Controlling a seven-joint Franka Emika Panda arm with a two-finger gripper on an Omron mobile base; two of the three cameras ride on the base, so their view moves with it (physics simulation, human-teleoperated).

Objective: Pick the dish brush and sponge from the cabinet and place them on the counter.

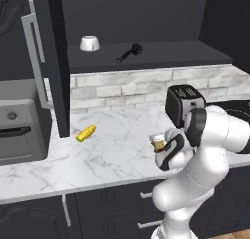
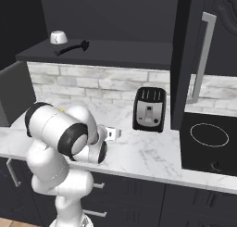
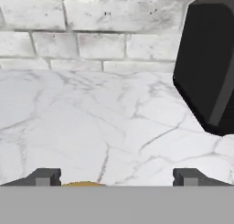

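Fingertips (image 3: 45, 176) of the end effector (image 3: 116, 176) stood wide apart low over the desk (image 3: 91, 127), and a yellow-tan sliver of the sponge (image 3: 82, 184) showed between them, apparently about to be grasped beside the toaster (image 1: 184, 102). So the sponge half looked unfinished. What remained after it was the dish brush (image 1: 129, 52), lying on the open cabinet (image 1: 146, 55) shelf near a white bowl (image 1: 89, 43).

Sponge (image 3: 83, 184) mostly cut off at hand view's bottom; toaster (image 3: 208, 63) cropped at right edge
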